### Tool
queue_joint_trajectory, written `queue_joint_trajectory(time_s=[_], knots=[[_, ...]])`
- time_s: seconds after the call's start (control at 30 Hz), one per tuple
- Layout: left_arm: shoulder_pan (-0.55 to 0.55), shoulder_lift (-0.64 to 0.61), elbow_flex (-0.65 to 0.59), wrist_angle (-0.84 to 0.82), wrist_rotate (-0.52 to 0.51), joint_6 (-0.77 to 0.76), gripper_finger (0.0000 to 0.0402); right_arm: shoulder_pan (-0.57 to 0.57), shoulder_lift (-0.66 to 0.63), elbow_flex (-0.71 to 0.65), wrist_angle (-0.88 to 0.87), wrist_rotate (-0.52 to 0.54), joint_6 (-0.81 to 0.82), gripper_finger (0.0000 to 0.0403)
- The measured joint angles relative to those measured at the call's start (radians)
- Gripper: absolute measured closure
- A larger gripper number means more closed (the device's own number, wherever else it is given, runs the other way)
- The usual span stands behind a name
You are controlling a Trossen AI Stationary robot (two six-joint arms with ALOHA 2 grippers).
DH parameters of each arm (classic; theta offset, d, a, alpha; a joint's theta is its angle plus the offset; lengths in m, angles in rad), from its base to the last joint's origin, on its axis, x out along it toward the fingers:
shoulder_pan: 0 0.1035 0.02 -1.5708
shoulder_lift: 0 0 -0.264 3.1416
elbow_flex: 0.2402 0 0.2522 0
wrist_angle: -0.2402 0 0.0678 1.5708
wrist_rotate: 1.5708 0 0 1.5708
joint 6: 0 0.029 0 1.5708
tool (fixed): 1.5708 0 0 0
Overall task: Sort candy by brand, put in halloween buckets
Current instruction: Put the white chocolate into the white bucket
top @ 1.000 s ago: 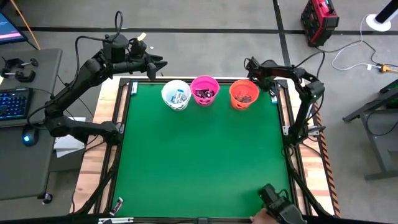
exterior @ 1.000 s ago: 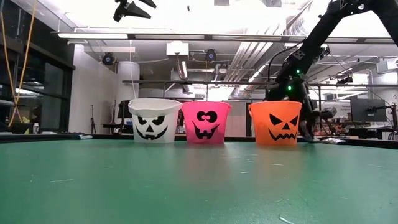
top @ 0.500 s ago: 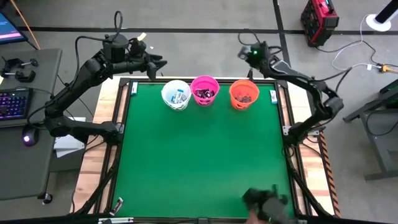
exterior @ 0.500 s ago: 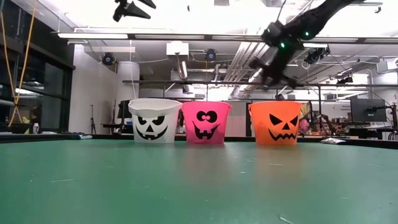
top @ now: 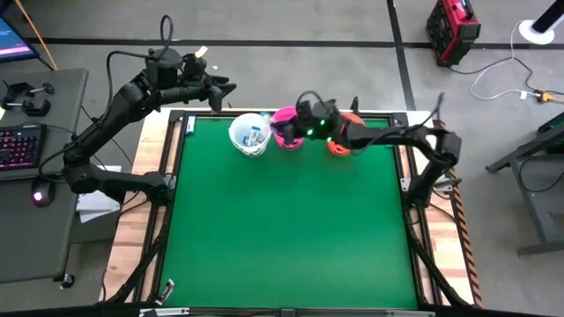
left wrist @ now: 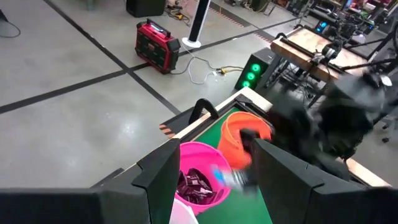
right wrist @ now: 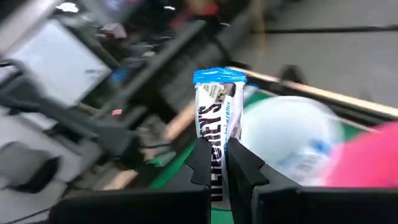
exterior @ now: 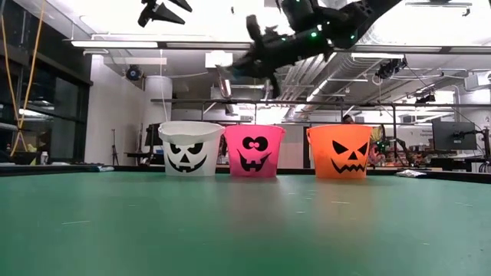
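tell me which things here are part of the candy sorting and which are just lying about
Job:
- white bucket
- pink bucket
- orange bucket
- wrapped candy bar, clamped in the right pincer above the pink bucket
- left pincer, waiting behind the white bucket

Lying about:
- red case on the floor
- keyboard
- mouse

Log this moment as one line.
right hand: shut on candy bar, above pink bucket | left hand: open, waiting behind white bucket

We see grey concrete floor (top: 291, 22) crossed by dark lines, a red case (top: 453, 21), and a keyboard (top: 18, 143) beside the counter's left edge.
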Motion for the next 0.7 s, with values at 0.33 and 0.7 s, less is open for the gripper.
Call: queue_joint_trajectory(time_s=[0.33, 0.7], knots=[[-0.002, 0.000, 0.000, 0.001, 0.000, -0.027, 0.0213, 0.072, 0.179, 0.169, -0.002, -0.007, 0.052, 0.0367], [-0.002, 0.000, 0.000, 0.001, 0.001, -0.027, 0.0213, 0.030, 0.374, 0.479, -0.265, -0.103, 0.006, 0.0219]])
